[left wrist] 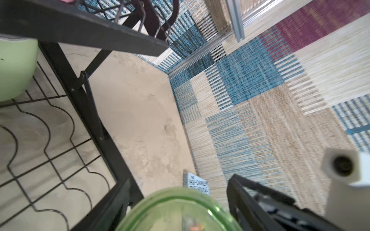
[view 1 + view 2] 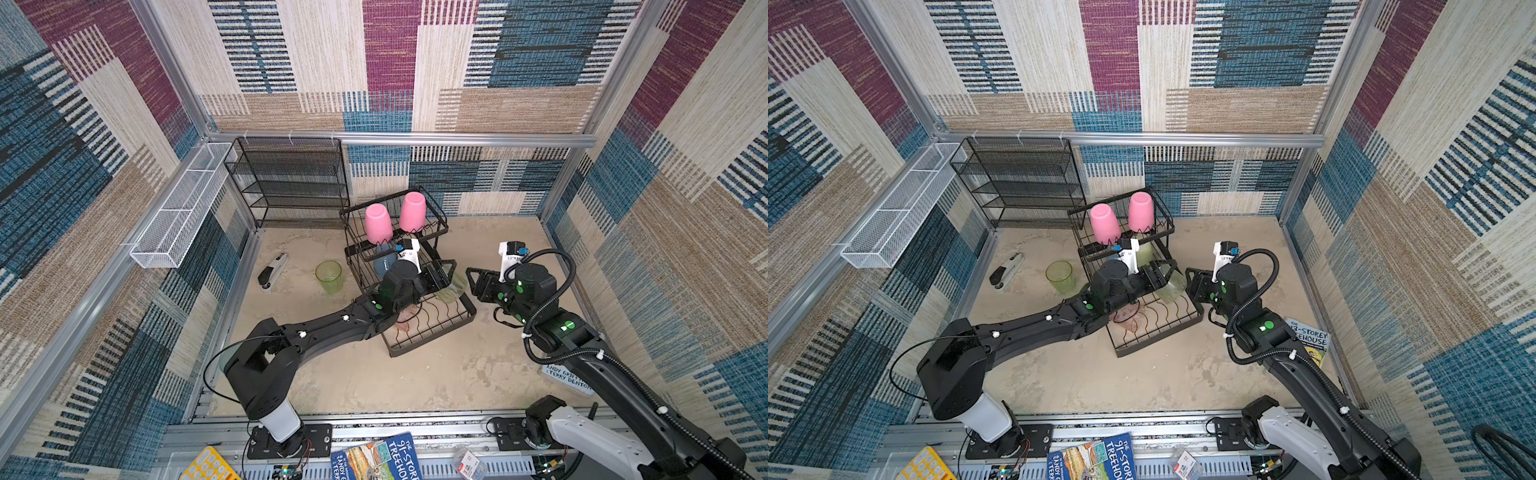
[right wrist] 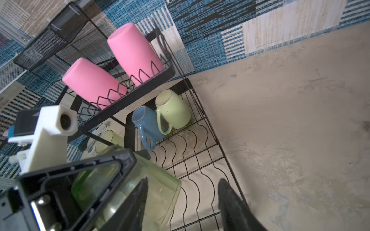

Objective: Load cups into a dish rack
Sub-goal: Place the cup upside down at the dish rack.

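The black wire dish rack (image 2: 432, 337) stands mid-table. Two pink tumblers (image 2: 378, 222) (image 2: 412, 211) sit upside down in its upper basket. A blue mug (image 3: 145, 124) and a pale-green mug (image 3: 174, 110) lie in the lower tray, and a clear-pink cup (image 2: 1131, 318) lies there, partly under my left arm. My left gripper (image 2: 446, 272) is shut on a clear-green cup (image 3: 158, 192) over the tray's right side. My right gripper (image 3: 183, 184) is open beside that cup, one finger overlapping its wall. Another clear-green cup (image 2: 329, 276) stands on the table left of the rack.
A black mesh shelf unit (image 2: 286, 183) stands at the back and a white mesh basket (image 2: 183, 208) hangs on the left wall. A stapler (image 2: 272, 270) lies left of the green cup. A book (image 2: 1308, 338) lies by the right wall under my right arm.
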`<state>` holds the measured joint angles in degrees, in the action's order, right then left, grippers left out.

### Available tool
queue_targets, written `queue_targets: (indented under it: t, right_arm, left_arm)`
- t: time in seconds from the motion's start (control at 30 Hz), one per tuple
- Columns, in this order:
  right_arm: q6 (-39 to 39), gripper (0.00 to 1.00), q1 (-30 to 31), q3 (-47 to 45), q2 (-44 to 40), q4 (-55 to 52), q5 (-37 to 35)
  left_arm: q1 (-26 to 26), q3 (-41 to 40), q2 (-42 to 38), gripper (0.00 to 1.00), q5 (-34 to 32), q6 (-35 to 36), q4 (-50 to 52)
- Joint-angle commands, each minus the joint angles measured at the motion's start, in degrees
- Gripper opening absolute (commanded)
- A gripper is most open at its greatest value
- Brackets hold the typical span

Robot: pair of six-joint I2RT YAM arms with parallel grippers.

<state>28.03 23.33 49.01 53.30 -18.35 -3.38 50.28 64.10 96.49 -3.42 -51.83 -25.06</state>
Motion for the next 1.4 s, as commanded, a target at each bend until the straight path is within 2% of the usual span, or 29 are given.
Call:
queue_targets:
  t: [0.0, 0.2, 0.33, 0.5, 0.9, 1.1, 1.23, 1.37]
  right_arm:
    - [0.6, 0.57, -2.7, 0.9, 0.7, -0.8, 2.1]
    - [-0.9, 0.58, -5.8, 2.2, 1.3, 0.8, 3.1]
    - [-1.5, 0.58, -7.3, 1.3, 1.4, 2.6, 3.8]
    - [-2.1, 0.58, -8.2, -0.5, 1.4, 5.4, 5.1]
    - [-3.9, 0.59, -8.3, -6.8, -1.0, 13.0, 4.7]
    - [-4.6, 0.63, -8.3, -8.5, -2.3, 13.7, 3.7]
    - [-4.8, 0.69, -8.3, -8.7, -3.4, 13.7, 3.4]
    - [-5.0, 0.74, -8.3, -8.3, -3.8, 13.1, 3.6]
  left_arm:
    - [1.9, 1.9, 2.3, 0.42, -4.9, 14.4, 0.0]
    - [5.8, 4.3, 9.2, 0.42, -12.3, 29.0, -2.7]
    - [6.3, 4.5, 12.9, 0.42, -16.1, 33.7, -5.6]
    - [6.2, 5.0, 16.3, 0.42, -19.3, 37.0, -8.0]
    - [6.4, 6.0, 21.9, 0.44, -22.2, 37.7, -11.7]
    - [7.2, 7.1, 23.9, 0.55, -23.2, 38.5, -11.2]
    - [8.1, 7.0, 23.9, 0.68, -24.0, 39.7, -11.1]
    - [8.5, 6.9, 23.4, 0.76, -24.4, 40.9, -10.8]
